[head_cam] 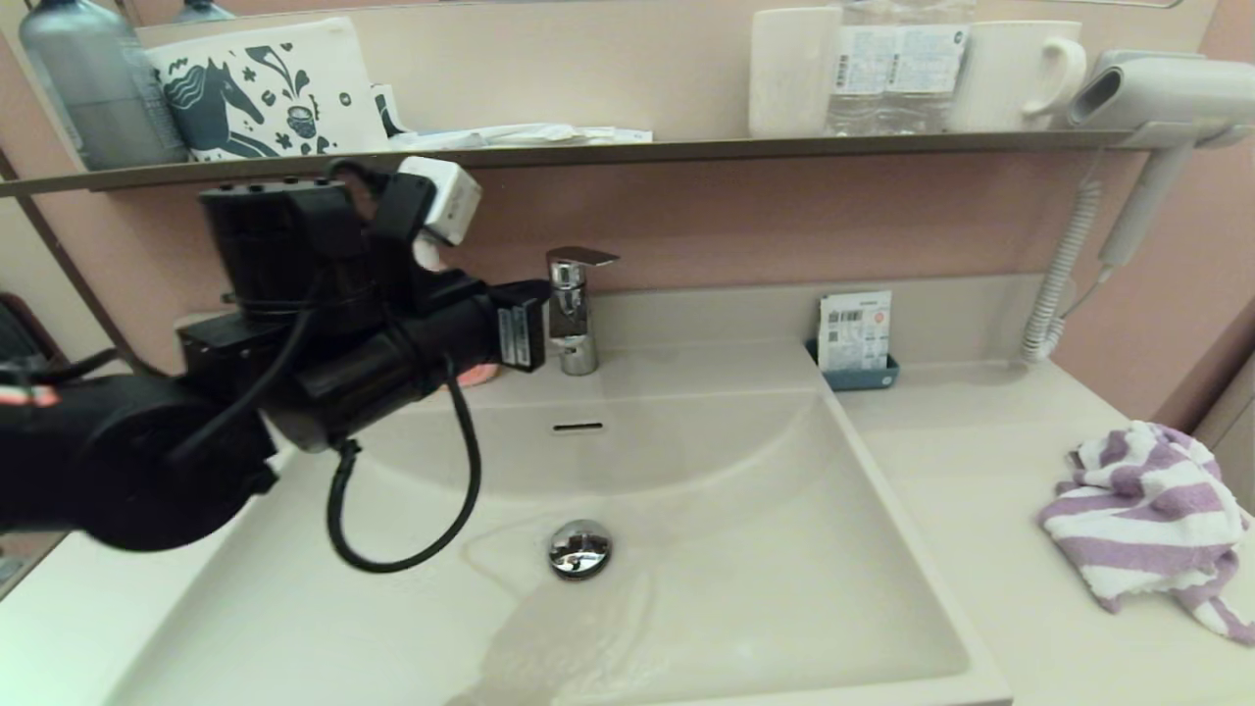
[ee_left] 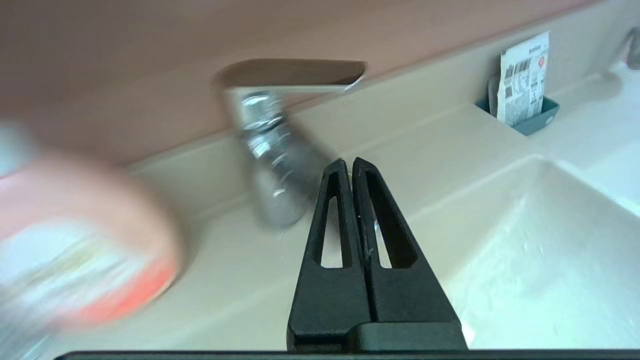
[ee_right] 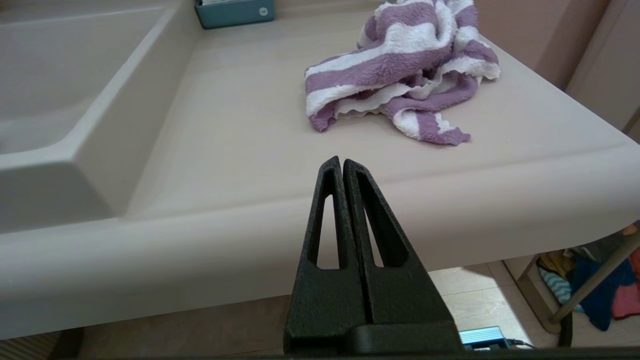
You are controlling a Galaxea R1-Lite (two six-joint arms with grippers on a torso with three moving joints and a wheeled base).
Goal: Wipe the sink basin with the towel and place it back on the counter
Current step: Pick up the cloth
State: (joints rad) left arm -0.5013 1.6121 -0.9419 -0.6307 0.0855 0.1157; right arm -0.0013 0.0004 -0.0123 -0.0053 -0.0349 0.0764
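The purple and white striped towel (head_cam: 1147, 520) lies crumpled on the counter (head_cam: 971, 471) to the right of the sink basin (head_cam: 745, 549). In the right wrist view the towel (ee_right: 400, 75) sits well beyond my right gripper (ee_right: 342, 161), which is shut, holds nothing and hangs in front of the counter's front edge (ee_right: 450, 210); it does not show in the head view. My left gripper (ee_left: 346, 162) is shut and empty, raised over the basin's back left beside the chrome tap (ee_left: 272, 150). The drain plug (head_cam: 579, 547) shows, with water around it.
A chrome tap (head_cam: 574, 309) stands behind the basin. A small blue holder with a packet (head_cam: 855, 343) sits at the counter's back. An orange-pink object (ee_left: 75, 240) is left of the tap. The shelf (head_cam: 627, 149) carries bottles, mugs and a hair dryer (head_cam: 1157, 93).
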